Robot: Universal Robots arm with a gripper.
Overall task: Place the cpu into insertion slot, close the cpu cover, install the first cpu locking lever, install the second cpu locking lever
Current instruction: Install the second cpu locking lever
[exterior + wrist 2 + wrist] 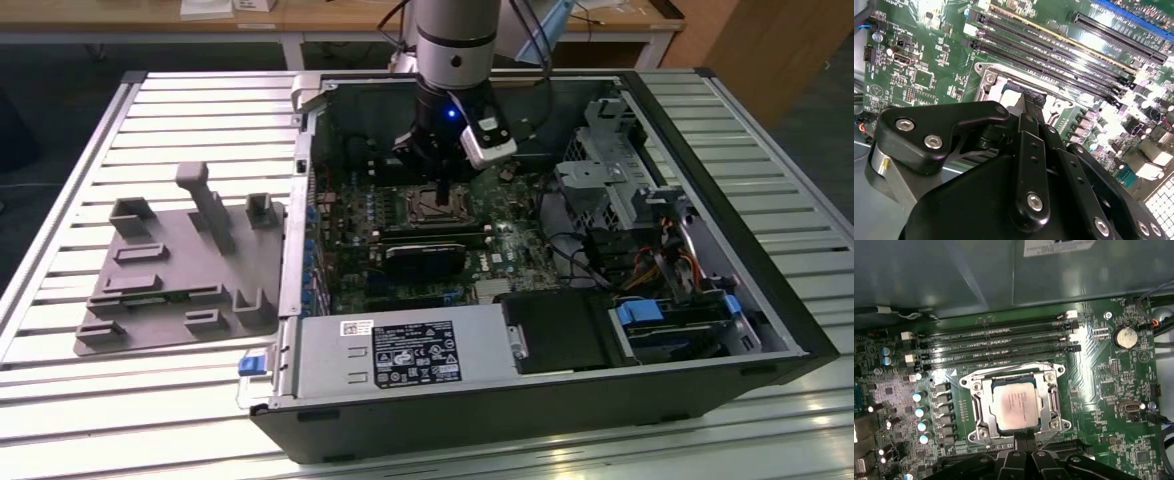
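The cpu (1015, 405) lies flat in the insertion slot (1013, 431), its dull silver top showing through the window of the cpu cover (1051, 399), which lies down over it as a metal frame around the chip. The socket sits on the green motherboard (1104, 390), just beside the row of long memory slots (999, 347). The gripper (1026, 440) stands at the socket's edge, its two narrow fingertips (1033, 102) drawn close together with nothing seen between them, so the jaws look clenched and empty, their tips at the frame's rim. The step in hand seems to be working a locking lever along the socket's side; doing it well likely means keeping the tips low against the thin wire, pushing it down and then sideways under its hook, without scraping the chip or the board. In the exterior view the arm (457, 40) comes straight down into the open computer case (747, 300) on the slatted table (200, 110), wrist vertical above the socket.
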